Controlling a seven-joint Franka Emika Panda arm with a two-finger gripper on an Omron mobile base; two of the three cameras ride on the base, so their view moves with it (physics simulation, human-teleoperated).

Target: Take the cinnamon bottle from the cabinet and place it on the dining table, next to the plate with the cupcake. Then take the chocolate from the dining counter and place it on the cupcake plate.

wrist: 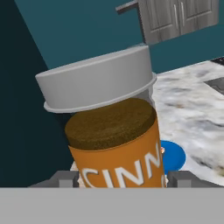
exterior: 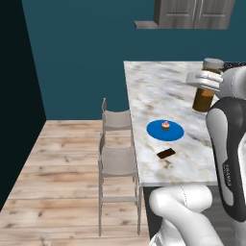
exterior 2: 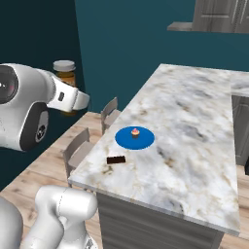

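Sitting upright btwn jaws, cinnamon bottle (wrist: 114, 131) held above dining table (exterior: 158, 91).

Both base views overlook the dining table (exterior: 163, 86); hand view sits close against the cinnamon bottle (wrist: 116, 144).

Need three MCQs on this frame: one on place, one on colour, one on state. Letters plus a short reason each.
1. Where does the chocolate lie?
A. on the blue plate
B. on the marble dining table, beside the plate
C. on a chair

2. What colour is the plate under the cupcake?
A. blue
B. white
C. red

3. What is the state of the cinnamon bottle?
A. lying on the floor
B. standing inside the cabinet
C. held in the tool

Answers:
1 B: the bar rests on the dining table, just off the plate's rim.
2 A: bright blue in both base views.
3 C: the tool has a finger on each side of the bottle, in the air.
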